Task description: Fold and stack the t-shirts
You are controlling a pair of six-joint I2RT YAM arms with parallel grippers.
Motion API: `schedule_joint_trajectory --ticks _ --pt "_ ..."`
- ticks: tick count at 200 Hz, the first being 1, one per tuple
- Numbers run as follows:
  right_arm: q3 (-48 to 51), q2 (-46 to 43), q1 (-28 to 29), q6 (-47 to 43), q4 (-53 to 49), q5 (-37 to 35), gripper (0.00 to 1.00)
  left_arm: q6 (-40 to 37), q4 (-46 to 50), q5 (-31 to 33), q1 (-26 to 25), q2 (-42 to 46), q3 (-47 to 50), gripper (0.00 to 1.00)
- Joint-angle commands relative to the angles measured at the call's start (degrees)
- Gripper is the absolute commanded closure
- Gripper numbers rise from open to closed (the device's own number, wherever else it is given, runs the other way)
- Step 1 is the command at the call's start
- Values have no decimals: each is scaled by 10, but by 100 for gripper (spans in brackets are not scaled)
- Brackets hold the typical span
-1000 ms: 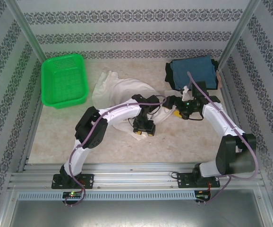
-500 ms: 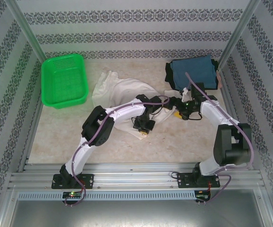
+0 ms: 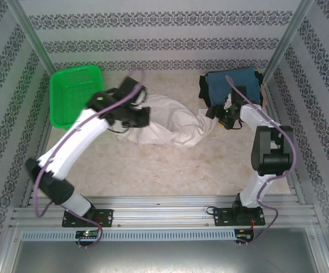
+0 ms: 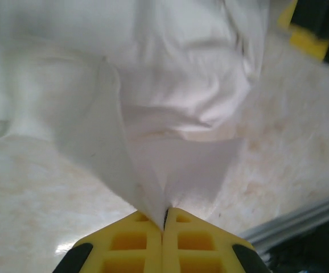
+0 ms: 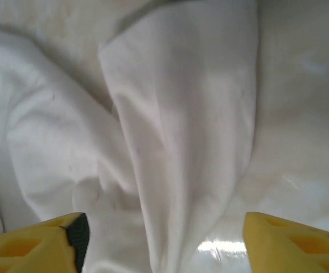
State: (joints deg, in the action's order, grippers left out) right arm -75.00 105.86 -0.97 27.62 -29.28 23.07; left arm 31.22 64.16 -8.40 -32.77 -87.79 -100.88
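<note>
**Shirt (image 3: pixel 173 122) pinched on my left, right fingers apart**

My left gripper (image 4: pixel 164 215) is closed tight on a fold of the white shirt (image 4: pixel 181 85). The two yellow fingers (image 4: pixel 133 242) press flat against each other with the cloth caught in the seam between them. From that pinch the cloth fans away over the pale table (image 4: pixel 33 182).

From above, my left arm reaches up and inward. Its gripper (image 3: pixel 143 116) sits at the left end of the white shirt, just beside the green basket (image 3: pixel 73 94). The shirt lies rumpled across the middle of the table (image 3: pixel 170 165), stretching rightward towards my right gripper (image 3: pixel 221 118).

My right gripper (image 5: pixel 164 244) is spread wide, one yellow finger (image 5: pixel 33 244) at each lower corner of its wrist view. A long ridge of white cloth (image 5: pixel 181 142) lies between them, and neither finger grips it.

In the far right corner a folded dark blue shirt (image 3: pixel 234 85) rests on a black shirt (image 3: pixel 203 95), whose edge shows at its left side. My right gripper is just in front of that stack.
</note>
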Motion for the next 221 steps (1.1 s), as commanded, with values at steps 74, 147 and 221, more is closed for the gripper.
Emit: schedule_joint_trajectory --ticks 74,147,221 --pt "-150 162 63 16 -44 -82 74 -11 -17 8 120 92 49 100" --pt "-45 -32 46 19 7 -39 100 -18 -84 23 140 128 51 100" --pt "-97 -216 -25 63 -69 134 100 -48 -144 71 146 172 3 100"
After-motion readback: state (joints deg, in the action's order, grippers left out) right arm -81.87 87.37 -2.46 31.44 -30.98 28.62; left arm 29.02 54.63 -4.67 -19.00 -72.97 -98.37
